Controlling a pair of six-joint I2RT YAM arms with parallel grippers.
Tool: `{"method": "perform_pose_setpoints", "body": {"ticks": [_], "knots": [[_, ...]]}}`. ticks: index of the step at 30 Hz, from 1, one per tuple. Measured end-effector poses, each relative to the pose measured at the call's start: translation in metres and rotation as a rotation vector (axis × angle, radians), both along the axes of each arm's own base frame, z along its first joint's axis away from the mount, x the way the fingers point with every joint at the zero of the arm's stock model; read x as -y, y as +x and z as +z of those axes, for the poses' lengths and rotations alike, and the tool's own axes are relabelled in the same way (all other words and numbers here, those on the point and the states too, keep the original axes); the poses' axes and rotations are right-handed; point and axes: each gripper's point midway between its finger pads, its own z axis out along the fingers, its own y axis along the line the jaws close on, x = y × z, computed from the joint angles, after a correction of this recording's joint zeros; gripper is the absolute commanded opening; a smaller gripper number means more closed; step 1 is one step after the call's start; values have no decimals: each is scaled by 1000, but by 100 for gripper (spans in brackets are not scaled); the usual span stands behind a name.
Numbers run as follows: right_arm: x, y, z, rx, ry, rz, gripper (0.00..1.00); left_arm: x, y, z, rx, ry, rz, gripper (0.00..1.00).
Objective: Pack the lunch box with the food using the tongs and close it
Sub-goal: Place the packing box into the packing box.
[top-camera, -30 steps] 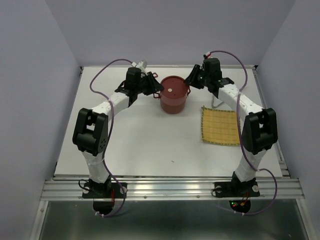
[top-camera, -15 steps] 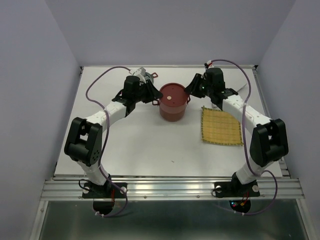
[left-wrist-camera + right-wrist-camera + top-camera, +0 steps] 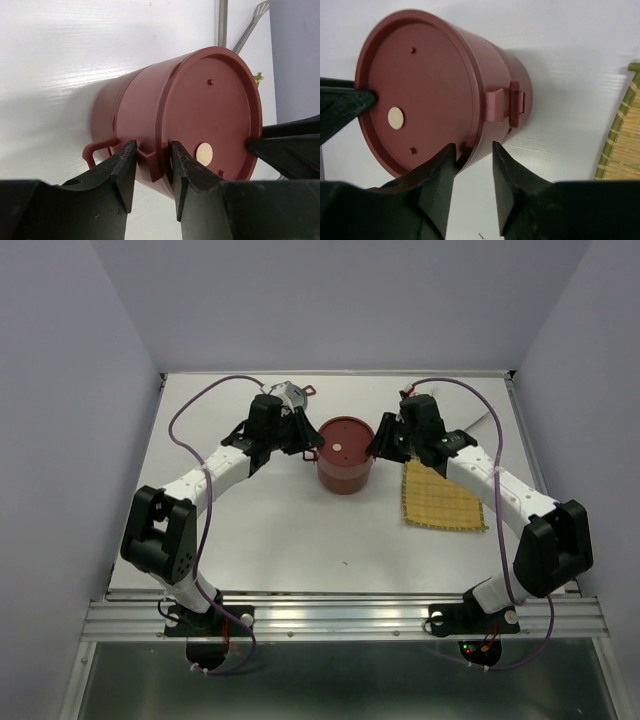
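The dark-red lunch box (image 3: 343, 458) stands mid-table with its flat lid on, pale dot (image 3: 340, 448) facing up. My left gripper (image 3: 309, 443) is at its left rim; in the left wrist view the jaws (image 3: 152, 172) are shut on the rim's clasp tab (image 3: 149, 161). My right gripper (image 3: 378, 447) is at the right rim. There the jaws (image 3: 472, 167) straddle the lid edge, one finger (image 3: 440, 175) against the lid and the other (image 3: 512, 175) apart from the wall. The silver tongs (image 3: 222, 25) lie beyond the box. The food is out of view.
A yellow woven mat (image 3: 441, 498) lies right of the box, partly under my right arm, its edge (image 3: 620, 135) close to that gripper. A small red loop (image 3: 310, 390) sits near the back edge. Side walls enclose the white table (image 3: 280, 530).
Both grippers and the lunch box have shifted slightly toward the near edge. The right gripper's jaws have widened at the rim. The left grip is unchanged.
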Motion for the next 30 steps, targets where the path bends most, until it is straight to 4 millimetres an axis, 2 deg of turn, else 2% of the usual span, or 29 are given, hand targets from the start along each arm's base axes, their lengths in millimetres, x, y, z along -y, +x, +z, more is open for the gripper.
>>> {"method": "perform_pose_setpoints", "body": {"ticks": [2,7,9,13,14,15,17,20,24,27,30], "knots": [[3,-3,-5,-29,-37,-12,52,0,-1,1,-4,13,-1,36],[13,1,1,-64,-123,-39,51,-3,-3,2,-6,56,1,54],[16,2,5,-64,-149,-43,47,-7,-3,1,-5,88,9,60],[21,5,26,-37,-201,-57,31,-13,-2,-1,-8,130,21,68],[20,7,34,-22,-208,-56,23,-15,-2,-1,-9,145,26,69],[17,10,42,-4,-210,-55,20,-16,-2,-1,-11,150,27,72],[13,14,55,23,-216,-48,11,-20,-2,-1,-17,174,34,72],[-1,19,65,49,-225,-20,4,-25,-3,1,-26,207,47,72],[-20,22,64,45,-249,23,1,-33,-6,3,-29,251,66,72],[-32,25,56,32,-266,52,1,-41,-11,4,-36,280,79,71],[-37,29,49,19,-278,65,1,-43,-12,7,-37,293,79,71]]}}
